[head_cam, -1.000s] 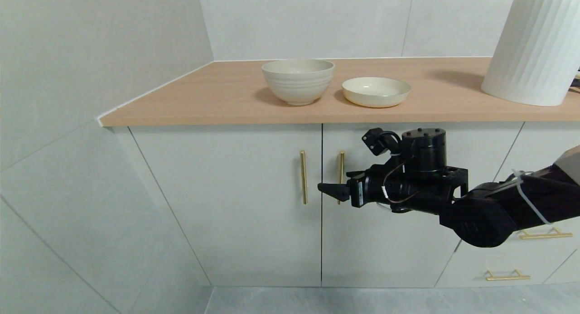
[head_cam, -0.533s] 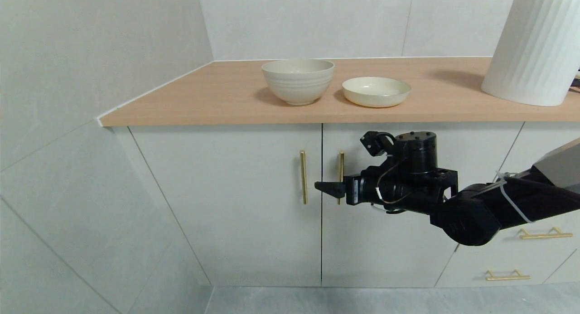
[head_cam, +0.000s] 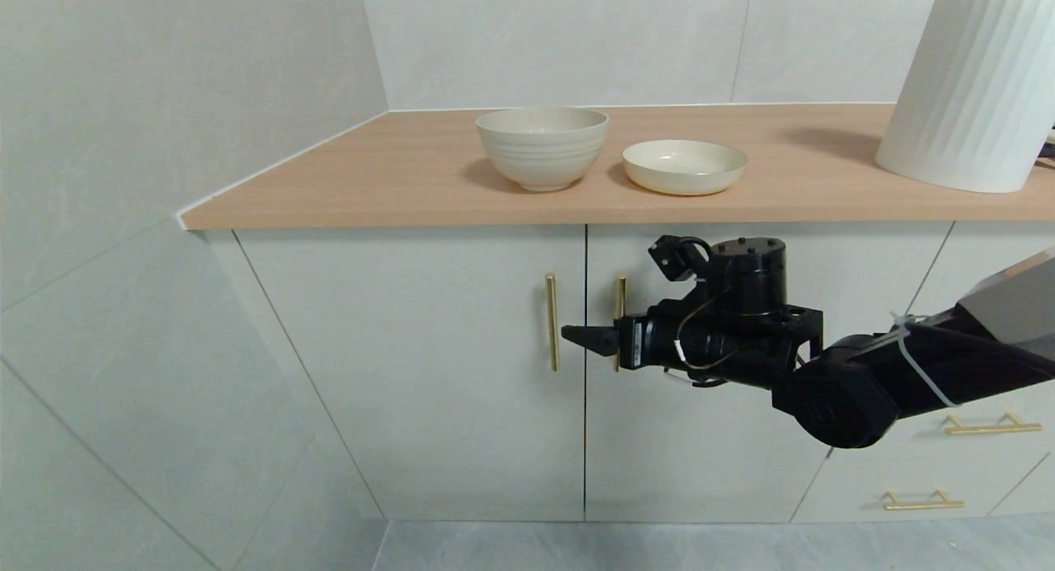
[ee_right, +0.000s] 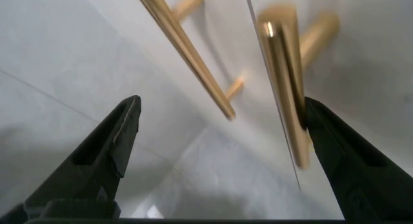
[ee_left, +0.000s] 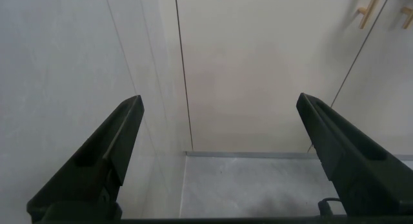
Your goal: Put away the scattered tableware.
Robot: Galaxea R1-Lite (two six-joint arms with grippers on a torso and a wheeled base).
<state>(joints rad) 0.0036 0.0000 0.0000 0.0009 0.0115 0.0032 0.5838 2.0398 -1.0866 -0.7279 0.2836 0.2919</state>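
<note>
A wooden countertop (head_cam: 371,188) tops pale cabinet doors. The right gripper (head_cam: 579,337), fingers spread wide, hangs before the doors, with the near handle (head_cam: 620,295) just beside one finger and the far handle (head_cam: 552,322) just past its tips. The deep bowl (head_cam: 541,147) and the shallow dish (head_cam: 684,166) stand above it. The left gripper (ee_left: 219,159) is spread too, over the floor.

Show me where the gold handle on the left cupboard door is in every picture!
Head view: the left door handle stands upright, just beside the right gripper tips.
Left wrist view: probably the small gold bar far off, beside the seam.
Right wrist view: the thinner gold bar, seen between the fingers.
Shared landmark: the seam between the two doors.
</note>
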